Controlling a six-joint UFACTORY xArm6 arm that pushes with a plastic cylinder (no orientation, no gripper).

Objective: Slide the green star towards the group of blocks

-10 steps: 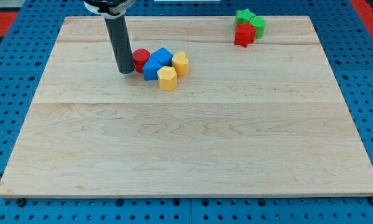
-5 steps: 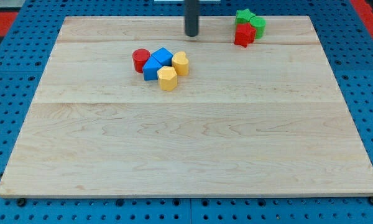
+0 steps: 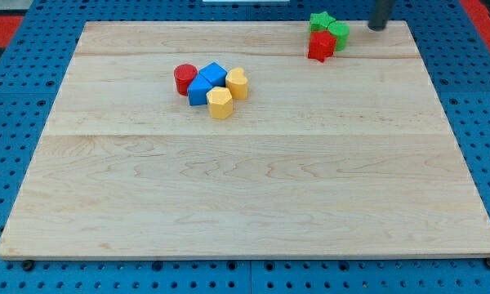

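Although the arm carries no claw to report as released or clenched, only a straight dark rod, my tip (image 3: pixel 379 27) shows at the view's top right, near the far edge of the pale wooden worktop (image 3: pixel 245 196). It sits just to the view's right of the small green star-shaped block (image 3: pixel 319 20), with a green round block (image 3: pixel 339 33) between and slightly below.

A red star-like block (image 3: pixel 320 46) touches that pair on its lower side.

Target cluster lies well apart toward the view's left: red cylinder (image 3: pixel 184 78), two blue blocks (image 3: pixel 207 82), yellow rounded block (image 3: pixel 237 82), yellow hexagonal block (image 3: pixel 220 103).

Judgement: star looks light, rigid, low-friction on smooth wood; likely spins if struck off-centre. Contact is best on its upper-right face, aimed through its centre. Neighbours may get dragged along.
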